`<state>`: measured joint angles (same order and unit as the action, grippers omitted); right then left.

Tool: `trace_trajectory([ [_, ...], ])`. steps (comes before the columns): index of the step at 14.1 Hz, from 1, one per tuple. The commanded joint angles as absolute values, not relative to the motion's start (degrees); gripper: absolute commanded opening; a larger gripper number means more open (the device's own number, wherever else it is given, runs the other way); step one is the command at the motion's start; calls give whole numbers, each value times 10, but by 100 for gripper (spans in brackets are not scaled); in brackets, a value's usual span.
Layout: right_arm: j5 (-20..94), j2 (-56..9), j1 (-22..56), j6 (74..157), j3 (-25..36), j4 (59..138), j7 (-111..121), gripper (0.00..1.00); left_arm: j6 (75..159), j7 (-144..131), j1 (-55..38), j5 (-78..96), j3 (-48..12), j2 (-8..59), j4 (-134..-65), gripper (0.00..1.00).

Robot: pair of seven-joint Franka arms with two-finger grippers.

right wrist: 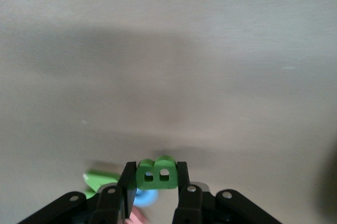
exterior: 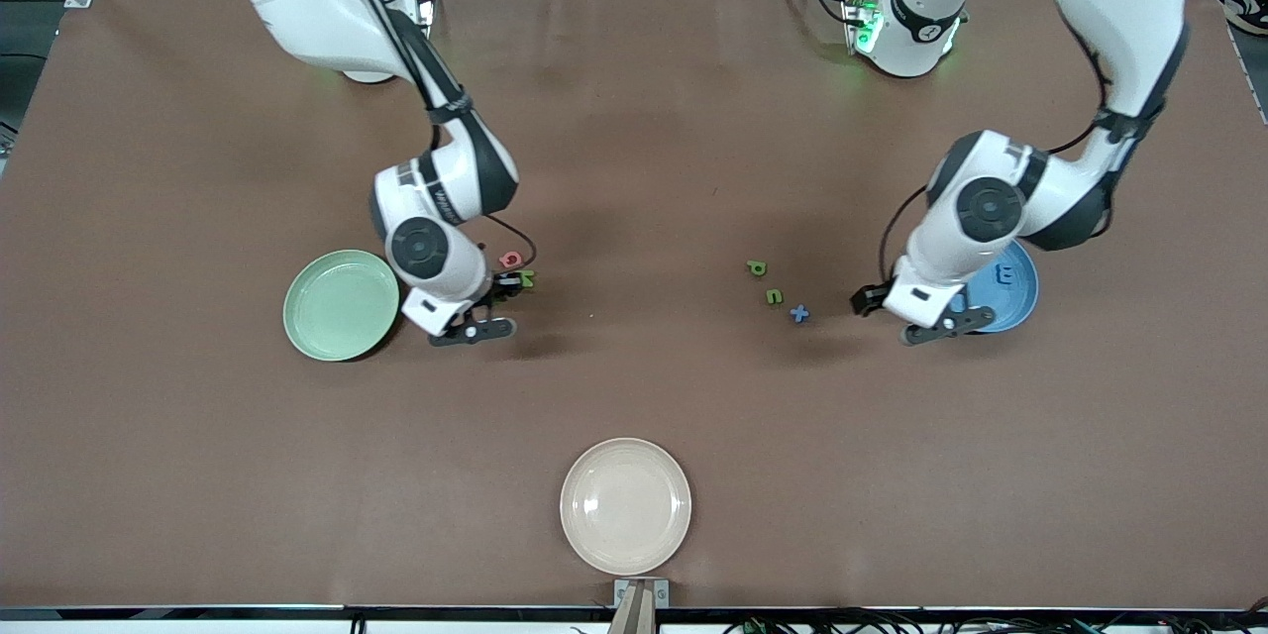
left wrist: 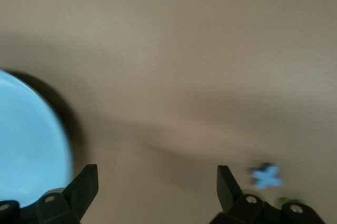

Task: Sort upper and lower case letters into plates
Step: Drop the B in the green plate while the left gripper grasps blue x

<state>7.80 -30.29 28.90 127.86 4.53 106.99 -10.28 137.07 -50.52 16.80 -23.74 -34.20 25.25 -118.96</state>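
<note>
beside the pale green plate [exterior: 341, 305], over the desk [exterior: 634, 396], our right claw [right wrist: 156, 177] was clenched on a green letter B [right wrist: 156, 173], with a red letter [exterior: 511, 260] and other pieces crowded just under it. our left claw [left wrist: 157, 188] hung released between the blue plate [exterior: 1018, 289] and a blue x [exterior: 799, 314]. we judged the thin pinch on the B's edge could slip, dropping it short of the plate or among its neighbours.
</note>
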Motion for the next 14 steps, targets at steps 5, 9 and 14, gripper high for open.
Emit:
trace_trajectory([
  [5,77,-220,172,1169,40,1092,56,0,1411,-705,119,-278,-342,323,-1161,99],
  [9,60,-219,114,1171,41,1127,113,0,1445,-755,113,-327,-342,347,-1165,99],
  [14,11,-223,69,1263,41,1209,114,0,1454,-763,101,-337,-341,365,-1157,99],
])
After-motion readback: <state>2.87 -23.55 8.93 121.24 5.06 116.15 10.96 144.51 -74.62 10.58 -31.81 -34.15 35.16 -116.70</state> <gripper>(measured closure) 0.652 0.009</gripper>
